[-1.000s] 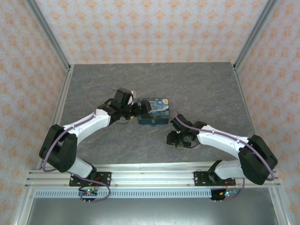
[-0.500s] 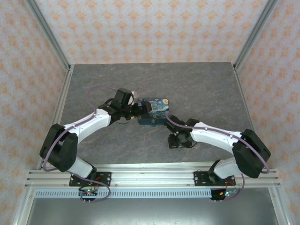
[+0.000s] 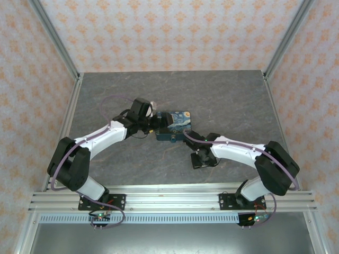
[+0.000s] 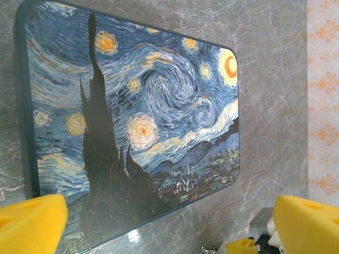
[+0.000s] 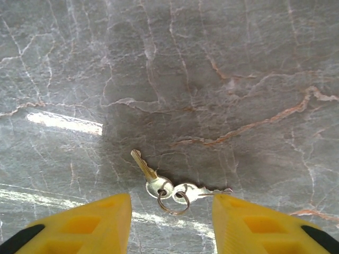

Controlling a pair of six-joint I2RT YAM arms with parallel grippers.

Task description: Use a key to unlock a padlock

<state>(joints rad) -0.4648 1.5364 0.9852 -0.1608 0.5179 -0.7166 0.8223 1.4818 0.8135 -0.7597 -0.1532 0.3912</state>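
Note:
Two small pale keys point(image 5: 159, 182) on one ring lie flat on the marble table. My right gripper point(image 5: 172, 225) hovers just above them, open, one yellow finger on either side and touching nothing. From above, the right gripper point(image 3: 198, 159) sits in front of the Starry-Night box point(image 3: 175, 124). My left gripper point(image 4: 169, 225) is open at the left end of the box point(image 4: 132, 121), fingers spread above its painted lid without gripping it. From above, the left gripper point(image 3: 159, 123) hovers over that end. I cannot make out the teal padlock.
The right gripper's yellow fingertip point(image 4: 241, 246) and the key ring point(image 4: 212, 248) show at the bottom of the left wrist view. Aluminium frame posts point(image 3: 55, 39) and patterned walls enclose the table point(image 3: 228, 100). Open marble lies behind and to the right of the box.
The right arm's forearm and wrist have swung left, closer to the box, while its gripper stays low over the same spot. The left arm has barely moved.

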